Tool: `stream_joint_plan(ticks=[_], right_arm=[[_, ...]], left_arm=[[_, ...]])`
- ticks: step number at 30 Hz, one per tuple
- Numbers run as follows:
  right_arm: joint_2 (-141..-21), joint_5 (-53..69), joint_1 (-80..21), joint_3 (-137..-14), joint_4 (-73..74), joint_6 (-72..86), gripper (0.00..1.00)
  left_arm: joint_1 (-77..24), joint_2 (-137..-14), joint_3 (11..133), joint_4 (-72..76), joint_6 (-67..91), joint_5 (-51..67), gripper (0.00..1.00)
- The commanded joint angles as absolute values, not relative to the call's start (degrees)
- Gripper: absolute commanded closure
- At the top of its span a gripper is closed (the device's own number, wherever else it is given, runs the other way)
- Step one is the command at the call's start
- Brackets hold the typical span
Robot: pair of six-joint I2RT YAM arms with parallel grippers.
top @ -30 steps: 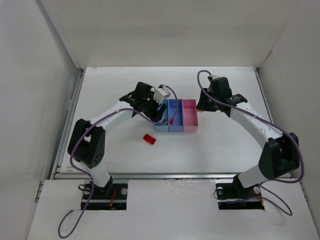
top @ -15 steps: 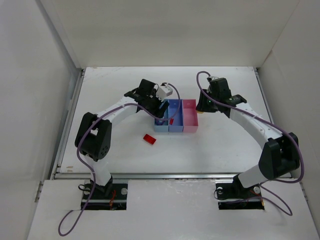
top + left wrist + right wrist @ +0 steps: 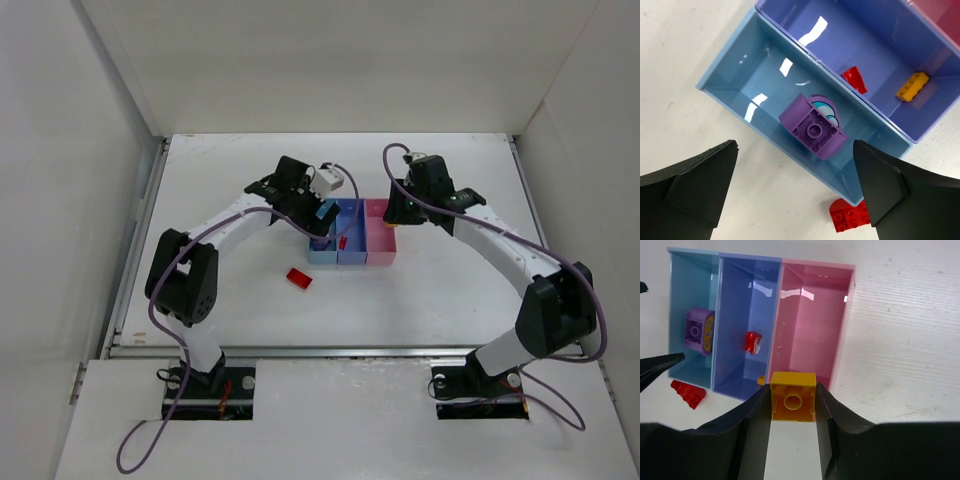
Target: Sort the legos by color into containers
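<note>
Presently right end effector (image 3: 792, 405) clamps a yellow brick (image 3: 793, 395) at the pink bin's (image 3: 817, 265) edge, likely for dropping; left end effector (image 3: 795, 144) gapes apart, empty.

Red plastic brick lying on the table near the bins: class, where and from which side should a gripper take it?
Probably from straight above, pinching across the short width of the red plastic brick, on its long sides. It lies low on the white table, elongated, apart from the light blue bin, so the top is unobstructed.
</note>
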State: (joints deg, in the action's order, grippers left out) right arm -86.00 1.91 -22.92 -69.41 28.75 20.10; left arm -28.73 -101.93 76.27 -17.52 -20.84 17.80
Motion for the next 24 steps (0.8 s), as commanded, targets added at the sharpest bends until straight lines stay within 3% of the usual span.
stream_joint_plan(ticks=[1,8,10,15,18,24], right_arm=[[-88.9,2.0,-25.0,-74.0,27.5,18.8,1.00],[-95.9,4.4,-25.0,-75.8,25.8,19.3,1.00],[-98.5,5.0,-25.0,-77.9,25.8,19.3,0.95],[-99.7,5.0,-25.0,-78.7,26.5,19.3,0.55],[-99.1,5.0,-25.0,-78.7,26.5,19.3,0.43],[-97.3,4.5,-25.0,-79.3,27.1,19.3,0.34]], left_arm=[[-28.4,-95.2,78.0,-16.8,-20.6,18.1,0.00],[-27.9,-86.9,73.8,-13.0,-20.8,9.5,0.00],[-27.9,-82.7,71.6,-10.1,-21.8,7.9,0.00],[-27.9,-73.9,62.2,-5.8,-30.4,10.2,0.00],[-27.3,-70.1,56.5,-7.2,-39.7,13.3,0.00],[-26.7,-69.5,52.2,-15.6,-53.9,17.3,0.00]])
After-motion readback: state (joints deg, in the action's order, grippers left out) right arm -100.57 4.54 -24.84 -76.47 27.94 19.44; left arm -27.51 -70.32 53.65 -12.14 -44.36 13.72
